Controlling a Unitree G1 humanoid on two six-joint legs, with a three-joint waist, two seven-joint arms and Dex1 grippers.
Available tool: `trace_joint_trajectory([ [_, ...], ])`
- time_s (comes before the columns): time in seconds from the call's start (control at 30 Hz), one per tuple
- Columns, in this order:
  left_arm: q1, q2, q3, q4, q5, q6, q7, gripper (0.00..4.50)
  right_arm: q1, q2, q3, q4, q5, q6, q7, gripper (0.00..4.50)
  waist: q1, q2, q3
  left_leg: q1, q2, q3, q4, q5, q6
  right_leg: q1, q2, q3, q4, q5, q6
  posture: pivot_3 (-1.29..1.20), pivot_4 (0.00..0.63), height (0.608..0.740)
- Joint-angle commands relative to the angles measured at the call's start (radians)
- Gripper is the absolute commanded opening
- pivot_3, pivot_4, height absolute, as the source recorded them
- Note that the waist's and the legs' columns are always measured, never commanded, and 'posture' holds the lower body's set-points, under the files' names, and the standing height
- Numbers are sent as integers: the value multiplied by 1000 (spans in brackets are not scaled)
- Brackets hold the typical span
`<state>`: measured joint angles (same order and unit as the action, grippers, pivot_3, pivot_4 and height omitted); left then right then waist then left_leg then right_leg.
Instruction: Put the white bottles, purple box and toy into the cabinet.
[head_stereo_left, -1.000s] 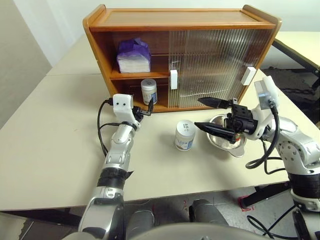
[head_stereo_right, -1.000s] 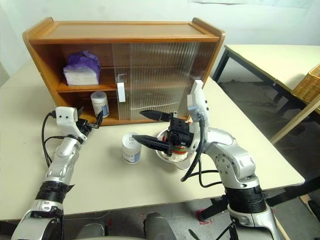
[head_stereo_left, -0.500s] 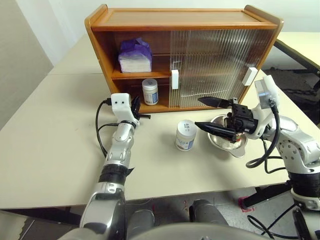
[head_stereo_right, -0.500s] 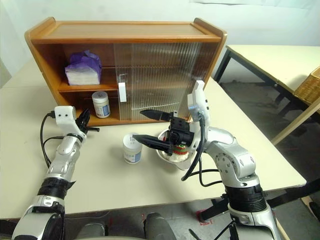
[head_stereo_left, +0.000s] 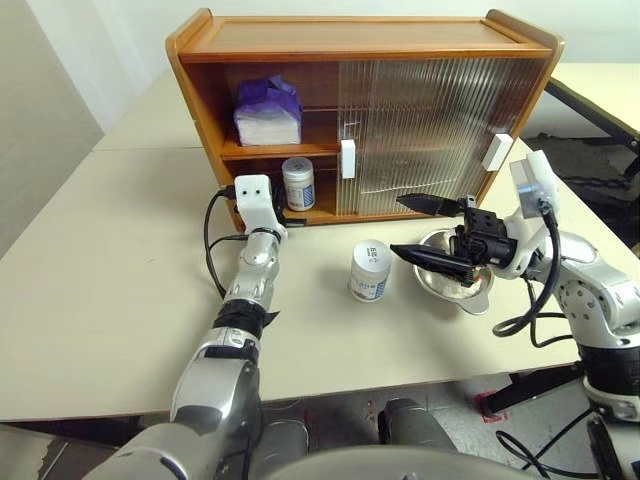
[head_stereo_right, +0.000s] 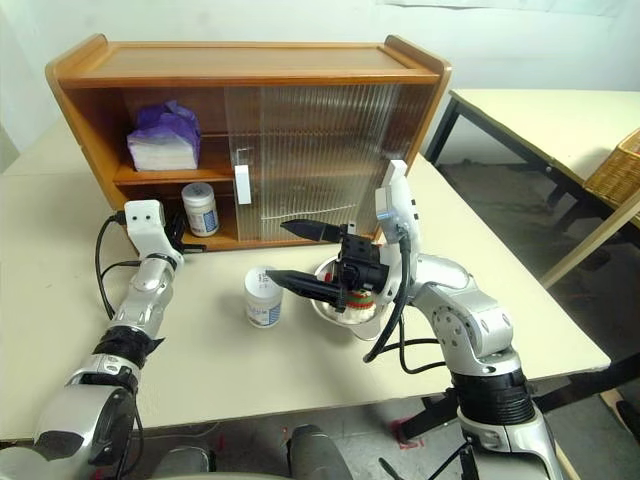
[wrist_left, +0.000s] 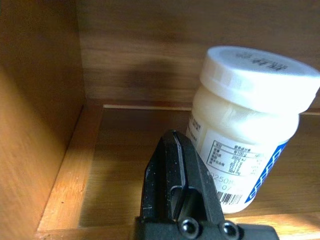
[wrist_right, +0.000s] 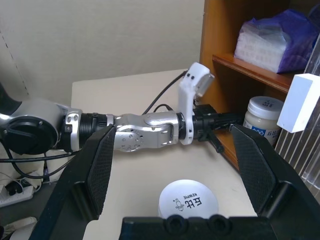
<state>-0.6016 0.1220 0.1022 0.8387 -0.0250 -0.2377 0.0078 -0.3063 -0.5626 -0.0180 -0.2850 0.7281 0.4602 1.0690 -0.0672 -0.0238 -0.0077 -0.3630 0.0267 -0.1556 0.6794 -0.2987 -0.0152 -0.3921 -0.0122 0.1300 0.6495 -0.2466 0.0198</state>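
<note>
The left gripper (wrist_left: 181, 165) is clenched tight and empty, its tip reaching into the open lower shelf of the cabinet (head_stereo_left: 300, 35), just beside a white bottle (head_stereo_left: 298, 183) standing there; whether it touches the jar is hard to tell. On the shelf above sits the purple box (head_stereo_left: 267, 112). The second white bottle (head_stereo_left: 370, 270) stands upright on the table (head_stereo_left: 100, 260), in front of the ribbed sliding doors (head_stereo_left: 420, 125). To its right the right gripper (head_stereo_left: 412, 228) hangs spread wide, holding nothing, above a steel bowl (head_stereo_left: 455, 285); something red and green in the bowl, probably the toy, is mostly hidden by the arm.
</note>
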Motion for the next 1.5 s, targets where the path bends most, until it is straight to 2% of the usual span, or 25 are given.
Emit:
trace_joint_trajectory([
  [0.03, -43, -1, -8, 76, 11, -32, -21, 14, 1, -6, -5, -14, -5, 1, -6, 4500, -1, 0, 0, 0, 0, 0, 0, 0, 0, 0, 0, 0, 0, 0, 0, -184, 0, 740],
  [0.43, -128, 2, -20, 215, 9, -111, -132, 14, 13, 1, -3, -31, -5, -2, -30, 4500, -7, 0, 0, -1, 0, 0, 0, 0, 0, 0, 0, 0, 0, -1, 1, -206, 0, 740],
  [1.03, -221, -26, -27, 340, 35, -130, -196, 14, 22, -2, -12, -46, -2, -3, -52, 4500, -22, 0, 0, -1, 0, 0, 0, 0, 1, 0, 0, 0, -1, -2, 4, -231, 0, 740],
  [1.23, -200, -14, -12, 320, 33, -151, -186, 14, 29, -4, -13, -53, 2, 0, -56, 4500, -25, 0, 0, -2, 0, 0, 0, 0, 1, 0, 0, 0, -1, -2, 5, -226, 0, 740],
  [1.5, -49, 5, -2, 78, -32, -193, -294, 14, 24, 6, 1, -45, 4, 4, -54, 4500, -28, 0, 0, -2, 0, 0, -1, 0, 1, 0, 0, 0, 0, -2, 5, -197, 0, 740],
])
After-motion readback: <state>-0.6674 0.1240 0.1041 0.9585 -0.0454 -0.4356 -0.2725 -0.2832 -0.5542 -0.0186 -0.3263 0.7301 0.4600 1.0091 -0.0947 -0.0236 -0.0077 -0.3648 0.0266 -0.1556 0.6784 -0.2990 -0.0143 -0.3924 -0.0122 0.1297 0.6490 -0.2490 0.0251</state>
